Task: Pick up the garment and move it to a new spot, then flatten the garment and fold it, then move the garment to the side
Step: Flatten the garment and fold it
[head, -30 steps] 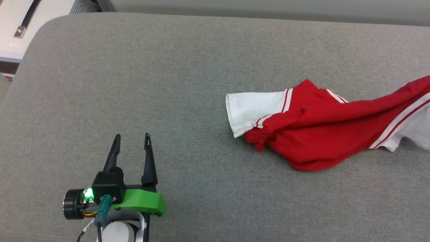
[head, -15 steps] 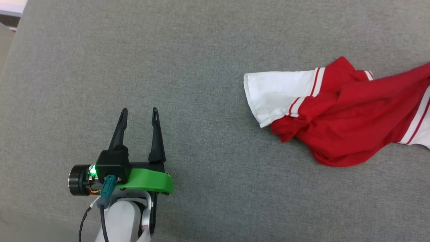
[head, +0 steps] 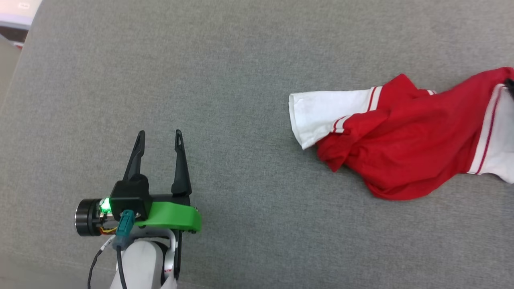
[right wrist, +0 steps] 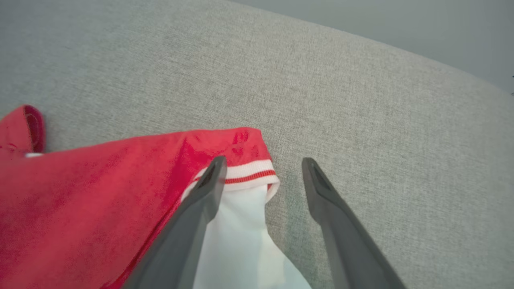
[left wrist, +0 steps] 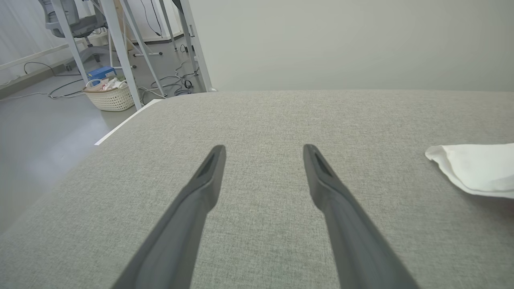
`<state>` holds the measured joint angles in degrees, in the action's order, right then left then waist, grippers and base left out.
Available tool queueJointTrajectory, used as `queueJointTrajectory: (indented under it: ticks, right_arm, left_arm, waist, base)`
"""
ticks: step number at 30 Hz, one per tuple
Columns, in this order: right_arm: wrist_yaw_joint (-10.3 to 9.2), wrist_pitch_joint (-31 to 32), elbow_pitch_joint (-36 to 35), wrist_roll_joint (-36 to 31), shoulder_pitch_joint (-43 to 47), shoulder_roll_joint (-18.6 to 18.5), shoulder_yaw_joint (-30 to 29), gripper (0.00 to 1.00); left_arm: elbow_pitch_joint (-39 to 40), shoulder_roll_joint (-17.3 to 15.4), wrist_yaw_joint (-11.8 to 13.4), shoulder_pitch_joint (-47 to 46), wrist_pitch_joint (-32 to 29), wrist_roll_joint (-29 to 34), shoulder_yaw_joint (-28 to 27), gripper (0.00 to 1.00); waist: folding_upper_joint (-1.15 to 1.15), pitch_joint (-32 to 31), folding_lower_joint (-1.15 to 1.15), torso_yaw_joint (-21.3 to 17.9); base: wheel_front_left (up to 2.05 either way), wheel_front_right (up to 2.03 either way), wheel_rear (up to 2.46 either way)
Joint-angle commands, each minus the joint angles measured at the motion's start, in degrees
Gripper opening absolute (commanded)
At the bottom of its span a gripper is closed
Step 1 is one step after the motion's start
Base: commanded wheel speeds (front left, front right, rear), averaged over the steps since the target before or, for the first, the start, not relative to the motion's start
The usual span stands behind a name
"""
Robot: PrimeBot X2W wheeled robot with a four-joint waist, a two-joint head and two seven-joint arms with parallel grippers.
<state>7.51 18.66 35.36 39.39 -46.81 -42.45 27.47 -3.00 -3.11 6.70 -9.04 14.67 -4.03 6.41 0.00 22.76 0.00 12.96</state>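
- The garment [head: 401,140] lies crumpled on the right part of the grey fabric-covered table [head: 241,80], its red body bunched, one white sleeve pointing left and the other at the right edge of the head view.
- The right hand [right wrist: 263,160] is at that right-side sleeve with its fingers spread wide and gripping nothing. One finger [right wrist: 200,200] lies over the white cloth beside the red-white striped trim, and the other is over bare table just beside the cloth.
- The left hand [head: 159,132] is well apart from the garment, over bare table at the lower left, fully open and empty.
- In the left wrist view, a white sleeve tip [left wrist: 474,168] shows off to that hand's right.
- On the floor past the table stands a white woven basket [left wrist: 112,102] holding pale crumpled items, with a blue box [left wrist: 100,72] just behind it.
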Motion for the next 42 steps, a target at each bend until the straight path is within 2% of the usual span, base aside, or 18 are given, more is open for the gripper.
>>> queueJointTrajectory:
  ticks: [1, 5, 9, 14, 17, 23, 28, 33, 36, 39, 42]
  right_arm:
    - [-0.02, -2.63, -1.57, 0.81, 1.49, -0.41, 0.20, 1.00]
    - [-0.02, -9.92, -6.40, 0.67, 5.19, -1.18, -0.32, 1.00]
    - [-0.02, -18.10, -11.41, -1.73, 9.21, 0.13, -3.04, 1.00]
    - [-0.02, -27.25, -16.52, -5.68, 16.35, 6.19, -11.11, 1.00]
    - [-0.02, -30.08, -19.72, -10.06, 20.58, 10.07, -15.74, 1.00]
    - [-0.02, -32.27, -27.77, -19.19, 29.61, 19.78, -24.51, 1.00]
    - [-0.02, -32.87, -34.59, -25.50, 36.58, 26.39, -27.76, 1.00]
    - [-0.02, -33.10, -38.14, -27.68, 40.44, 29.65, -28.17, 1.00]
    - [-0.02, -33.16, -39.54, -28.45, 42.12, 30.67, -27.83, 1.00]
    - [-0.02, -33.22, -40.63, -28.28, 43.50, 32.03, -27.71, 1.00]
    - [-0.02, -33.22, -41.42, -28.46, 44.53, 32.57, -27.20, 1.00]
  left_arm:
    - [0.08, 0.20, -0.44, 0.79, 0.33, 0.77, -0.57, 1.00]
    - [0.18, -0.20, -1.02, 2.31, 0.33, 1.49, -1.66, 1.00]
    - [0.32, -0.85, -1.35, 3.73, 0.33, 1.97, -2.77, 1.00]
    - [0.42, -1.79, -1.96, 4.77, 0.33, 2.38, -3.68, 1.00]
    - [0.38, -2.52, -2.56, 4.76, 0.33, 2.53, -4.03, 1.00]
    - [-0.06, -4.63, -4.65, 2.49, 0.33, 2.78, -4.16, 1.00]
    - [-2.75, -7.46, -8.71, -2.61, 0.33, 1.97, -3.88, 1.00]
    - [-9.00, -11.94, -12.36, -10.83, 0.25, 3.21, -0.82, 1.00]
    - [-12.23, -13.58, -13.67, -16.70, -2.38, 1.56, 2.09, 1.00]
    - [-14.83, -15.29, -14.11, -22.78, -7.02, -2.26, 7.17, 1.00]
    - [-16.29, -17.57, -14.15, -28.12, -14.06, -10.92, 14.91, 1.00]
  waist:
    - [0.00, -3.57, 0.00, -2.40]
    - [0.00, -6.66, 0.00, -4.28]
    - [0.00, -9.14, 0.00, -6.26]
    - [0.00, -11.48, 0.00, -7.92]
    - [0.00, -12.45, 0.00, -8.61]
    - [0.00, -13.90, 0.00, -9.56]
    - [0.00, -14.47, 0.00, -10.76]
    - [0.00, -14.41, 0.00, -12.53]
    - [0.00, -13.82, 0.00, -13.53]
    - [0.00, -13.04, 0.00, -14.74]
    - [0.00, -12.02, 0.00, -15.96]
  base:
    - [0.00, 0.00, 0.00]
    - [0.00, 0.00, 0.00]
    - [0.00, 0.00, 0.00]
    - [0.00, 0.00, 0.00]
    - [0.00, 0.00, 0.00]
    - [0.00, 0.00, 0.00]
    - [0.00, 0.00, 0.00]
    - [0.00, 0.00, 0.00]
    - [0.00, 0.00, 0.00]
    - [0.00, 0.00, 0.00]
    - [0.00, 0.00, 0.00]
